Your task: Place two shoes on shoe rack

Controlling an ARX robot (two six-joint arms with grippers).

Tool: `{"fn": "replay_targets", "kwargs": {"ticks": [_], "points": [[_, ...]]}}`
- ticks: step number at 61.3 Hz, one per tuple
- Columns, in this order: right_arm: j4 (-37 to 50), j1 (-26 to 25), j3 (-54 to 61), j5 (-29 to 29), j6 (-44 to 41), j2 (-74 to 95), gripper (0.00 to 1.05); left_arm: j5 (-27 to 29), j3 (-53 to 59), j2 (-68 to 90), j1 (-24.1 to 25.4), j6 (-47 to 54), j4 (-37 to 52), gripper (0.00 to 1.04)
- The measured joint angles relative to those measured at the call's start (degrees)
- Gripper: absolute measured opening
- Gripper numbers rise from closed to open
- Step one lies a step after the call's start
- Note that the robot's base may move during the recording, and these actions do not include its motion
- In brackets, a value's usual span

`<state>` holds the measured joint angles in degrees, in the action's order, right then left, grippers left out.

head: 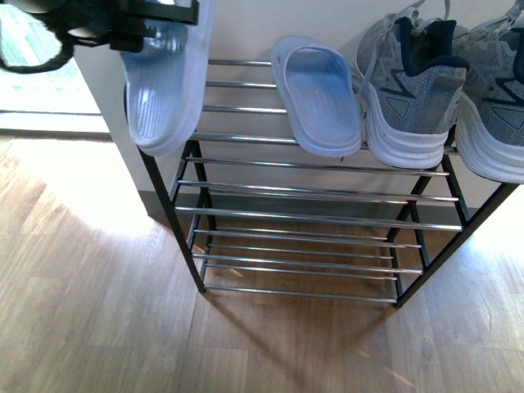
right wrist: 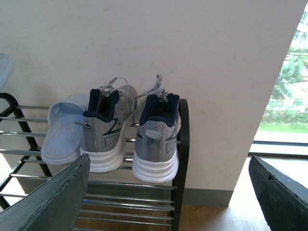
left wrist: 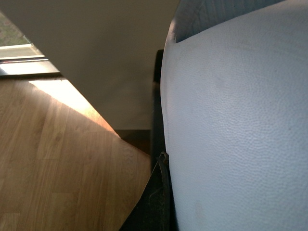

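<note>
My left claw [head: 135, 33] pinches a pale blue moulded slide sandal [head: 168, 78], hanging footbed-out over the left end of the black-framed, silver-rod shoe rack [head: 303, 213]. Its twin sandal [head: 318, 97] and two grey knit sneakers [head: 413, 86] sit on the top shelf. My right claw [right wrist: 168, 192] hangs spread wide, empty.

pale blue slides [head: 318, 98], grey sneakers [head: 413, 82]

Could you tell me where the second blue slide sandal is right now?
In the front view, the second slide hangs in the left gripper above the rack's top-left corner, left of the slide already shelved.
</note>
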<state>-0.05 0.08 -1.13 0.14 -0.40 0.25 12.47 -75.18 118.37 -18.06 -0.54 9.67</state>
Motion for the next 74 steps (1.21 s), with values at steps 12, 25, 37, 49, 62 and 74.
{"fn": "replay_targets", "kwargs": {"ticks": [12,25,37,49,62,74], "points": [[0.0,0.0,0.0,0.0,0.0,0.0,0.96,2.8,-16.0,13.6,-0.6,2.2,-7.9,0.02],[0.0,0.0,0.0,0.0,0.0,0.0,0.96,3.8,-25.8,20.4,-0.7,2.4,-11.5,0.18],[0.0,0.0,0.0,0.0,0.0,0.0,0.96,0.3,-24.8,19.3,-1.2,1.3,-10.5,0.46],[0.0,0.0,0.0,0.0,0.0,0.0,0.96,-2.9,-12.7,7.4,-1.8,-1.5,-7.7,0.83],[0.0,0.0,0.0,0.0,0.0,0.0,0.96,2.5,4.8,-9.9,-1.7,-1.9,7.6,0.87],[0.0,0.0,0.0,0.0,0.0,0.0,0.96,2.8,27.4,-18.3,2.1,-0.5,42.1,0.55]]}}
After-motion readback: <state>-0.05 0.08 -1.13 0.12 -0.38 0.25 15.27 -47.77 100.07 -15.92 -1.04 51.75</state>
